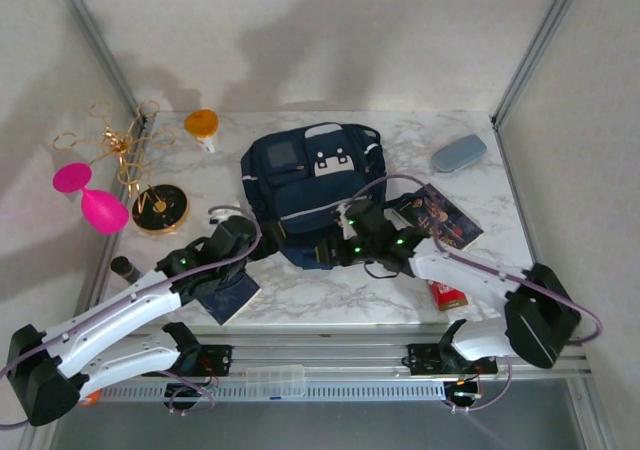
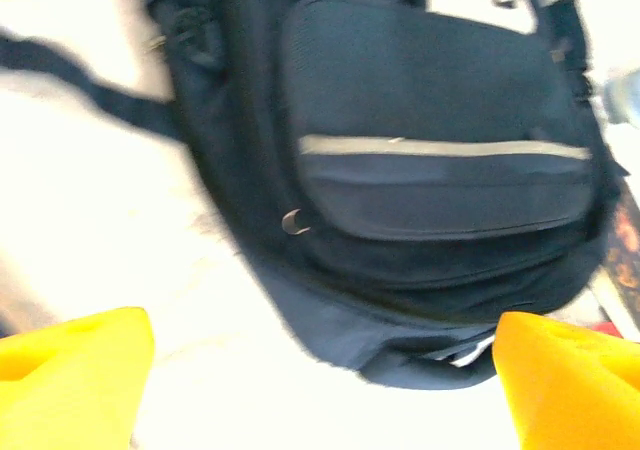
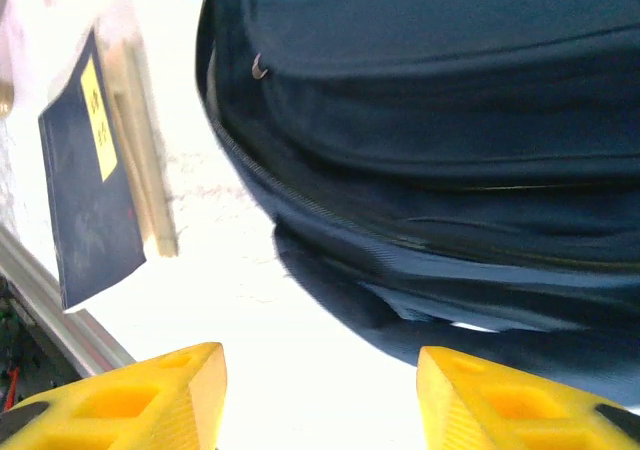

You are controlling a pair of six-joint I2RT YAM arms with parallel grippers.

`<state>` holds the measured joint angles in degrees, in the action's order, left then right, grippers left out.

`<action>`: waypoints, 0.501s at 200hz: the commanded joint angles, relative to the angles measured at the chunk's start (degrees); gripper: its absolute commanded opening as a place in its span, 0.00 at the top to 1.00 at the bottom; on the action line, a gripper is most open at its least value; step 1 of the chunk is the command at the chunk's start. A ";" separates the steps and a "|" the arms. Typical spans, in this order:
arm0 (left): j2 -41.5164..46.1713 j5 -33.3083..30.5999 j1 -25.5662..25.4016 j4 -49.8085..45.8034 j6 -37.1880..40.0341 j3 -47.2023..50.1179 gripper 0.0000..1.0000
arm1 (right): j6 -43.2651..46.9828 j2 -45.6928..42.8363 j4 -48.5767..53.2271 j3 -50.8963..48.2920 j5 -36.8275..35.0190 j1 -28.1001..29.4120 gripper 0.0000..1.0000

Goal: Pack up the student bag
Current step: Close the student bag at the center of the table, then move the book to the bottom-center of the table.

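Your left claw (image 2: 320, 395) and right claw (image 3: 320, 400) are both spread at the near end of the large navy blue fabric backpack (image 1: 305, 185).
Each claw shows its yellow fingers well apart with nothing between them, just short of the bag's lower edge. Near your left arm, a flat dark blue book with a yellow label (image 3: 92, 205) lies on the white marble tabletop (image 1: 400, 285). The backpack lies flat mid-tabletop, front pocket up. To either side of it, towards the far edge, sit an orange-lidded jar (image 1: 201, 124) and a grey-blue oval case (image 1: 459, 153).
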<state>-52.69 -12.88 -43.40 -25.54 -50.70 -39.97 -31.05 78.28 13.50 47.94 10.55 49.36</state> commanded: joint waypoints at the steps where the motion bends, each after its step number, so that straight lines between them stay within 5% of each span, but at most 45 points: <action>1: 3.99 -8.49 0.11 -9.88 -13.10 3.43 0.05 | -2.44 5.75 -4.84 3.42 -0.60 3.85 0.46; 44: 8.23 -13.45 5.42 -20.21 -24.59 10.51 0.01 | -4.28 15.31 -10.08 8.38 1.82 5.66 0.44; 100: 10.39 -12.34 19.07 -19.95 -24.99 15.68 0.01 | -2.59 21.68 -11.02 12.02 4.35 5.71 0.42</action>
<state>-42.76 -19.77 -28.29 -36.77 -56.88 -25.76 -34.11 97.86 3.77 57.63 13.21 54.89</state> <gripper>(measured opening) 0.992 0.572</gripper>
